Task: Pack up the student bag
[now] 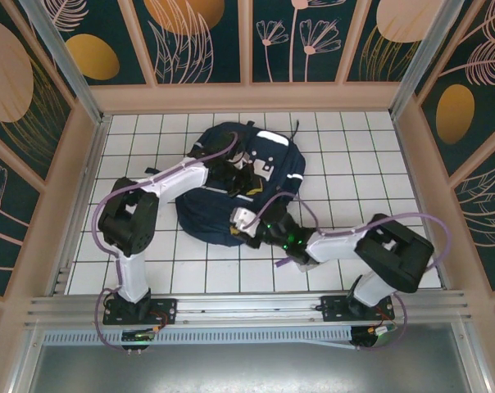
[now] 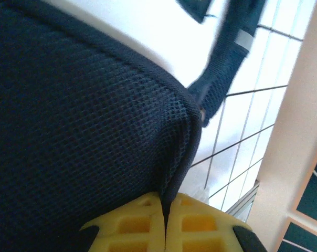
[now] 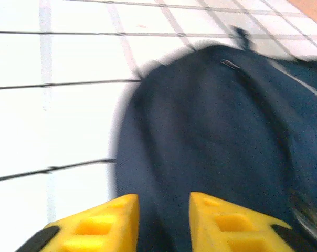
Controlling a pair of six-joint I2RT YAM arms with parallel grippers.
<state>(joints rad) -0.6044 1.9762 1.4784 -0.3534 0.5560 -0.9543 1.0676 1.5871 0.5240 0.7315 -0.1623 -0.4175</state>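
Note:
The student bag (image 1: 219, 214), navy blue with white stripes and a light grey patch, lies in the middle of the white gridded table. My left gripper (image 1: 233, 166) is on the bag's upper part. In the left wrist view it (image 2: 165, 202) is shut, its yellow fingers pinching a fold of the bag's navy mesh fabric (image 2: 85, 115). My right gripper (image 1: 249, 221) sits at the bag's near edge. In the right wrist view it (image 3: 164, 207) is open, hovering over the smooth navy fabric (image 3: 211, 131) with nothing pinched between its fingers.
A dark strap (image 2: 229, 58) of the bag trails over the tiles in the left wrist view. Dark teal patterned walls (image 1: 79, 172) with beige frames enclose the table on three sides. A metal rail (image 1: 247, 307) runs along the near edge by the arm bases.

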